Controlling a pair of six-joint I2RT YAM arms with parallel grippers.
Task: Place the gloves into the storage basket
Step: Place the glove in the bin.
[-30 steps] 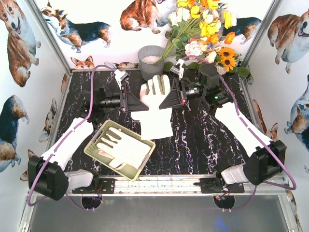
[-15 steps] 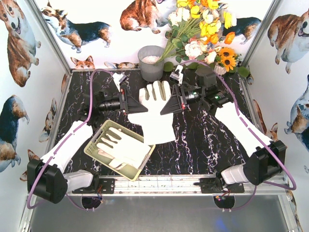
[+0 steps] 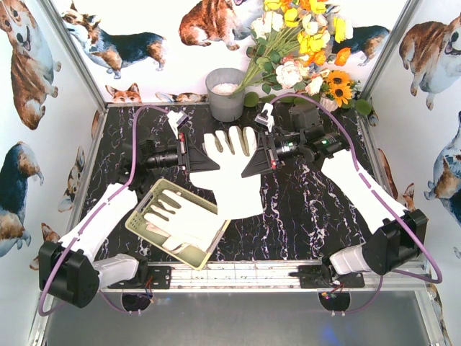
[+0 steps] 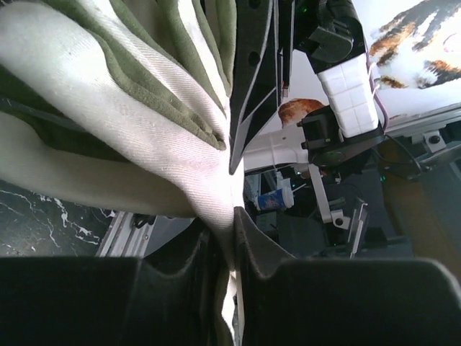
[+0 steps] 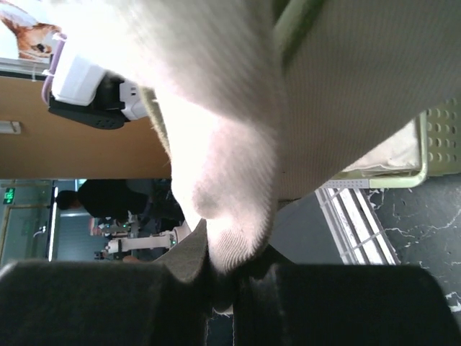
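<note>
A white glove (image 3: 232,180) with grey-green finger patches hangs spread above the black marble table between my two arms, fingers pointing to the back. My left gripper (image 3: 214,166) is shut on its left edge; the left wrist view shows the fabric (image 4: 108,108) pinched between the jaws of the left gripper (image 4: 232,220). My right gripper (image 3: 246,171) is shut on the right edge, and cream cloth (image 5: 238,144) bulges out of the right gripper (image 5: 230,270). The pale yellow-green storage basket (image 3: 145,203) sits near left with white gloves (image 3: 180,220) inside.
A grey metal bucket (image 3: 225,92) stands at the back centre. A bunch of artificial flowers (image 3: 302,43) leans over the back right. A corner of the basket (image 5: 436,137) shows at the right edge of the right wrist view. Walls with dog pictures close in the table.
My left gripper has shut on the glove's left edge. The glove, before held only by the right gripper, now hangs between both and sits a little nearer.
</note>
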